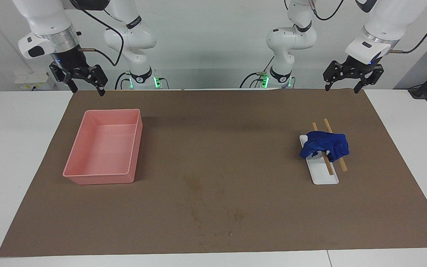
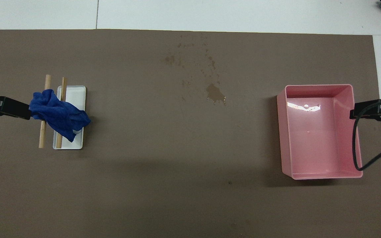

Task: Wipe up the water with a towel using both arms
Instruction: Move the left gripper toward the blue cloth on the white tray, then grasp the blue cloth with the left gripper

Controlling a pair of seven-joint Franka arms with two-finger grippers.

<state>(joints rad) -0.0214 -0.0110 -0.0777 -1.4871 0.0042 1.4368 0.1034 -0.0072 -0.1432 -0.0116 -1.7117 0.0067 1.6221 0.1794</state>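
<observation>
The deep-blue towel [image 1: 324,145] lies crumpled over two wooden sticks [image 1: 343,166] and a small white tray [image 1: 324,177], toward the left arm's end of the brown mat; it also shows in the overhead view [image 2: 58,115]. The water [image 1: 194,183] is a faint blotch near the mat's middle, farther from the robots, clearer in the overhead view [image 2: 214,94]. My left gripper [image 1: 342,89] hangs open and empty, high over the mat's edge near its base. My right gripper [image 1: 87,91] hangs open and empty, high above the mat's edge, over no task object.
A pink tray [image 1: 135,144] stands empty toward the right arm's end, also in the overhead view [image 2: 281,132]. Small droplets are scattered around the blotch, farther from the robots. A black cable [image 2: 356,148] hangs over the pink tray's edge in the overhead view.
</observation>
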